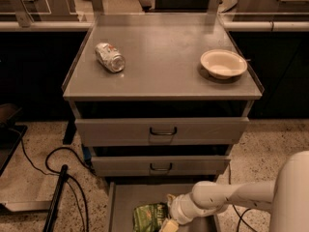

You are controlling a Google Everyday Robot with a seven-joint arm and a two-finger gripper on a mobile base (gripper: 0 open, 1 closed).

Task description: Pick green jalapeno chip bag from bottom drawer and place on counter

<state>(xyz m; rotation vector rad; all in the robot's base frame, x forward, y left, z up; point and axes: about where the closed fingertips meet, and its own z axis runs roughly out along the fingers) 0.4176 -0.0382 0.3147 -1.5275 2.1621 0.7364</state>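
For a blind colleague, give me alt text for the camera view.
The robot's gripper is in the open bottom drawer, next to a green chip bag. On the counter above sit a crushed can and a pale bowl.

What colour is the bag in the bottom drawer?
The chip bag is green with paler markings, best in the camera view; the end effector is beside it.

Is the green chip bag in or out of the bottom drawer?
In: the green foil chip bag lies on the floor of the grey bottom drawer, gripper beside it.
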